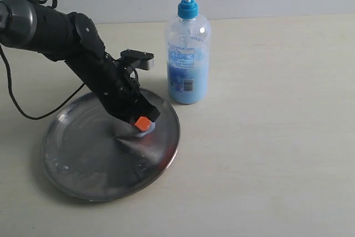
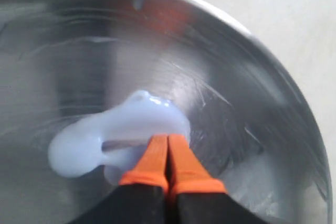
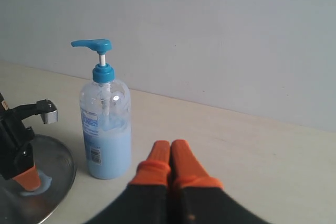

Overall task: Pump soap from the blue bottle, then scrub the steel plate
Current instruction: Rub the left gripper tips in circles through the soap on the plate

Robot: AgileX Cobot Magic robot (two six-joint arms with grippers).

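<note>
1. The steel plate (image 1: 72, 165) lies flat.
2. The blue bottle (image 1: 188, 65) stands upright just beside the plate.
3. The left gripper (image 2: 168, 141), jaws pressed together, is over the plate.
4. The right gripper (image 3: 170, 148), jaws together and empty, is apart from the plate.
5. The soap (image 2: 126, 127), a pale blob on the plate, touches the left gripper's tips.

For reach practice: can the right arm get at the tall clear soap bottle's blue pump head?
Probably yes: nothing stands between its shut jaws and the tall clear bottle's blue pump head.
</note>
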